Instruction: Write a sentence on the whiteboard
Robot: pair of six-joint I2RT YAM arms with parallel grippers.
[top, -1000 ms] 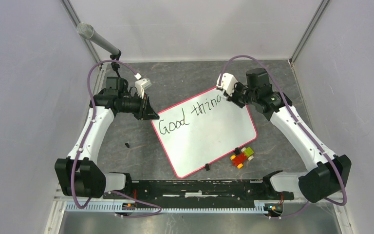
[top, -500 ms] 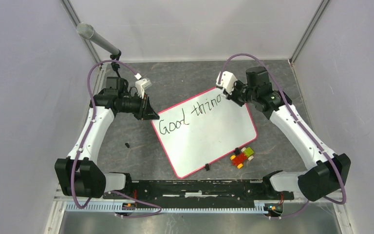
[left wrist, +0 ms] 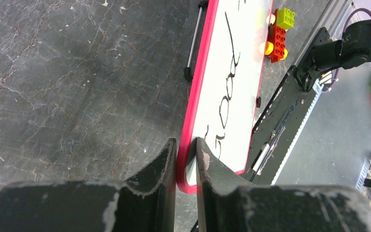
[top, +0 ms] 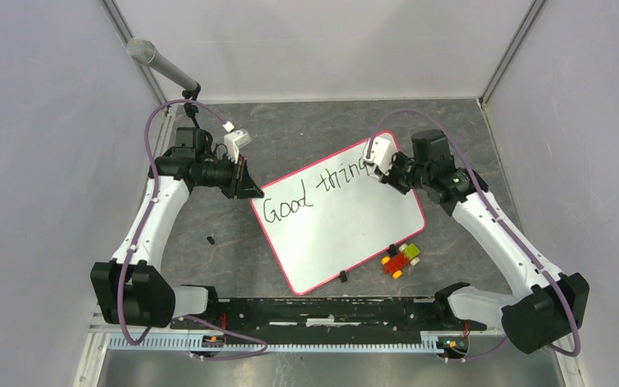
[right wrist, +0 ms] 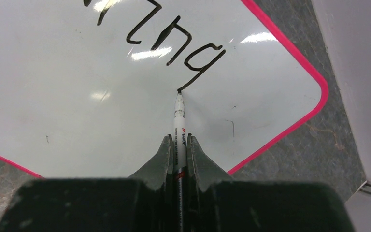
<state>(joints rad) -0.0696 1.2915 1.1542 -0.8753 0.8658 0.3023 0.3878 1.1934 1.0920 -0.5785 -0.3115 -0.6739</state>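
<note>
Centrally on the grey worktop (top: 290, 129) stands the whiteboard (top: 346, 234), propped up and turned so that one corner points to 6 o'clock. The left tool (left wrist: 186, 145) pinches the board's red-pink rim at the 9 o'clock corner, one finger on each side of the edge. The right tool (right wrist: 179, 140) is pressed together on a thin marker (right wrist: 179, 116) near the 1 o'clock corner. The marker's tip touches the white surface at the end of the tail of a "g". The sentence (top: 314, 189) reads "Good thing" along the board's far edge. Toy bricks (top: 401, 259) sit just beside the board's 4 o'clock edge.
</note>
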